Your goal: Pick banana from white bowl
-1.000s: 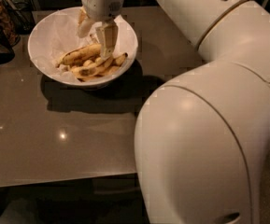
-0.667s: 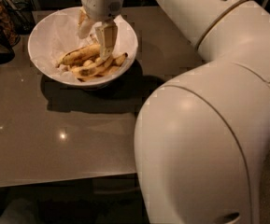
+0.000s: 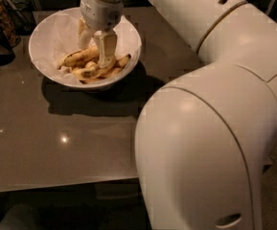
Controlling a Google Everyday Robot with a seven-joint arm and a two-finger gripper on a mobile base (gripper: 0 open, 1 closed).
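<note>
The gripper [image 3: 95,54] hangs low inside the white bowl [image 3: 41,35] at the far left of the grey table [image 3: 56,143], its two fingers spread apart on either side of the right end of the banana [image 3: 78,58]. The banana lies on the bowl's paper lining among shorter ones. The gripper has lowered slightly since a second ago.

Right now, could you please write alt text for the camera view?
The gripper of a white robot arm reaches down into a large round white paper-lined bowl among several brown-blotched yellow bananas. The bowl sits on a glossy grey-brown table.
</note>
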